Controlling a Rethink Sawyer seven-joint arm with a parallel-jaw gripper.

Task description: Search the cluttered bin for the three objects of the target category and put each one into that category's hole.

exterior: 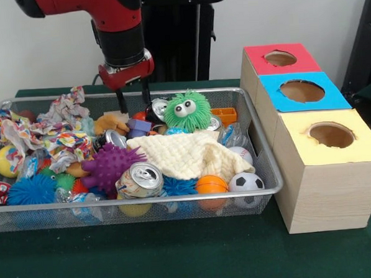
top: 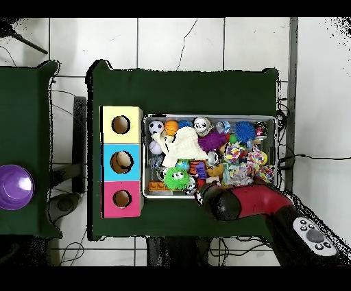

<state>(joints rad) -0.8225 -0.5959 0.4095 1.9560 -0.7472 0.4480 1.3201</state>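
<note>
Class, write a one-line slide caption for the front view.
Sawyer's end effector reaches into the toy-filled bin beside three boxes.

In the silver mesh bin (exterior: pixel 261 149): green fuzzy toy (exterior: pixel 187 111), purple spiky ball (exterior: pixel 109 166), cream waffle-knit cloth (exterior: pixel 186 154), orange ball (exterior: pixel 211 185), black-and-white soccer ball (exterior: pixel 245 182); beside it: red-surround hole (exterior: pixel 280 58).

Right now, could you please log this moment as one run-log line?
pincer: open, lowered into bin | near: green fuzzy toy | red hole: empty

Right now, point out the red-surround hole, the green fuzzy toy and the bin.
red-surround hole (exterior: pixel 280 58), front view, dark opening.
green fuzzy toy (exterior: pixel 188 112), front view, fuzzy body below the eyes.
bin (exterior: pixel 176 198), front view, near rim.
</note>
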